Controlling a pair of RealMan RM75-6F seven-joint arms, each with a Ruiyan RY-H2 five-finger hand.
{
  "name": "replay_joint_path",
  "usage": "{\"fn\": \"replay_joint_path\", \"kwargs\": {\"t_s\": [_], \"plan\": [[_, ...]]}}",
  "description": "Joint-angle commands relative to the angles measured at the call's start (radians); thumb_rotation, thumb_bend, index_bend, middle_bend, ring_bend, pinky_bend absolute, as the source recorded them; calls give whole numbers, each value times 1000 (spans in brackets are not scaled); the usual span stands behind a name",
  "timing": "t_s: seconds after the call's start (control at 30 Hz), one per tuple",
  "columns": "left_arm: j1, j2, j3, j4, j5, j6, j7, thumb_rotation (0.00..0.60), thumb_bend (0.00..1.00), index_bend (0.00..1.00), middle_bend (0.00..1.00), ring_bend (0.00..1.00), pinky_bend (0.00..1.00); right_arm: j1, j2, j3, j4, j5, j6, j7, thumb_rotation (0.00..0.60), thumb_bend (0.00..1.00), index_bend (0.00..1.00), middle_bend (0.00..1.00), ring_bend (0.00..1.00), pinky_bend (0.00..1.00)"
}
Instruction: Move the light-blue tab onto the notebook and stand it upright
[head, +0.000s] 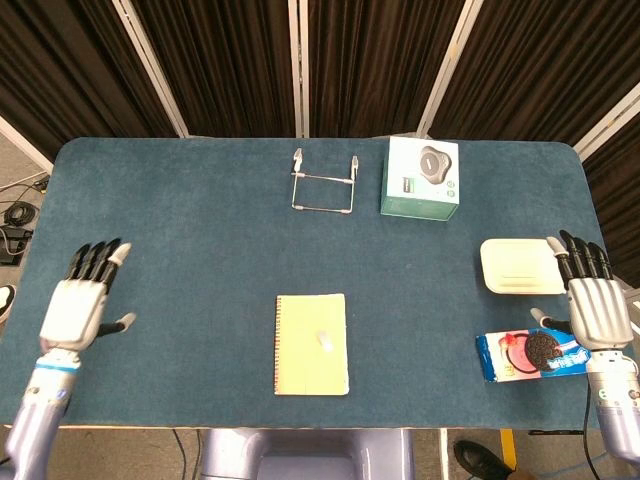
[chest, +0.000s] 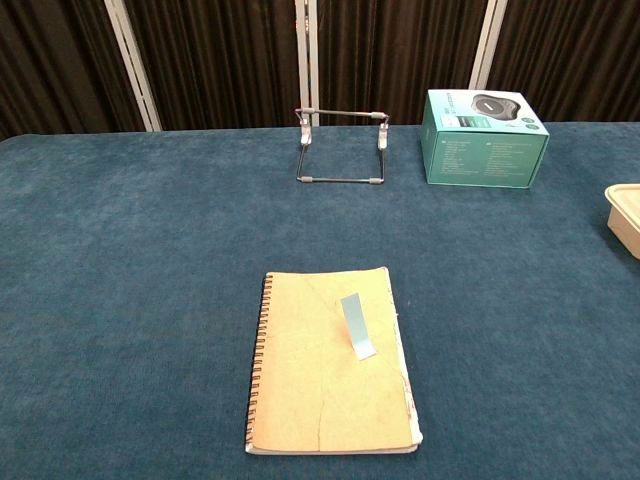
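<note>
The light-blue tab stands upright on the tan spiral notebook, right of its middle; from the head view the tab is a small pale spot on the notebook. My left hand hovers at the table's left edge, far from the notebook, fingers spread and holding nothing. Over at the right edge, my right hand is open beside the snack pack. Neither hand shows in the chest view.
A wire stand and a teal box sit at the back. A cream tray and a blue cookie pack lie at the right. The notebook lies near the front edge.
</note>
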Motion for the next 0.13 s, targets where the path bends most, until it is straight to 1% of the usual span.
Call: {"fn": "replay_joint_path", "kwargs": {"t_s": [0.03, 0.13], "plan": [[42, 27, 27, 13, 39, 31, -51, 600, 0, 0, 0, 0, 0, -7, 5, -4, -14, -10, 13, -9, 600, 0, 0, 0, 0, 0], [49, 26, 19, 22, 48, 27, -72, 600, 0, 0, 0, 0, 0, -9, 8, -4, -22, -14, 18, -10, 600, 0, 0, 0, 0, 0]]}}
